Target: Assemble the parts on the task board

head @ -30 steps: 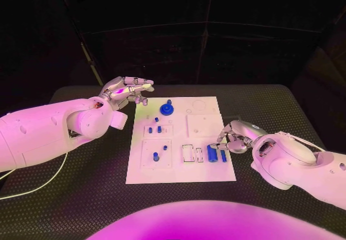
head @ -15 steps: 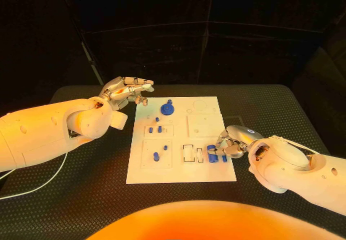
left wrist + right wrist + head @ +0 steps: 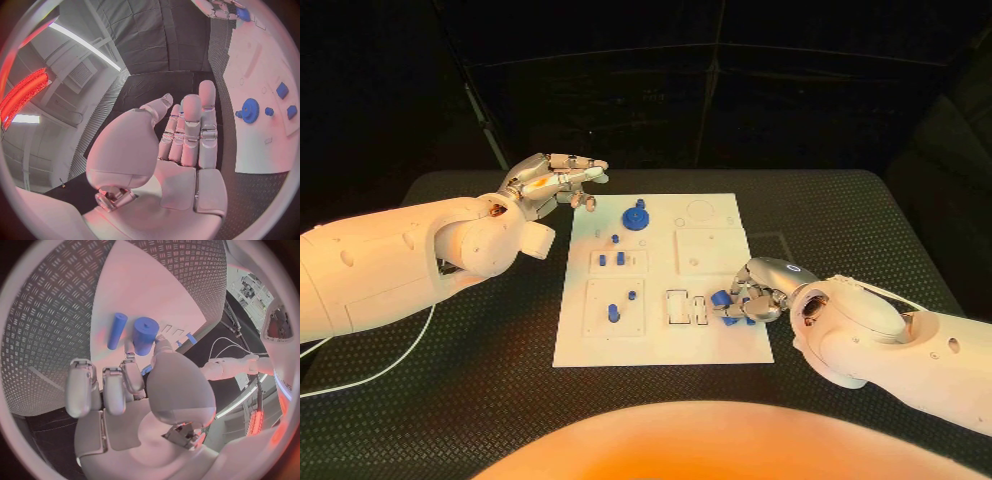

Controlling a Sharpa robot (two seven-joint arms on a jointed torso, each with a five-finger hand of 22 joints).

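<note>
Two smooth blue cylinders (image 3: 145, 335) (one thick) touch the right hand (image 3: 750, 293).

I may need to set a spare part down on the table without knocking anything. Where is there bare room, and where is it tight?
Bare table lies near the robot below the task board, and beyond the board's far edge. The board's near-left corner is bare too. It is tight at the near-right, where the right hand closes on the thick blue cylinder beside a thin one, and around the left hand.

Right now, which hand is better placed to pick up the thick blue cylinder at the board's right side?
The right hand: its fingertips already touch the thick blue cylinder. The left hand hangs open beyond the board's far left corner.
</note>
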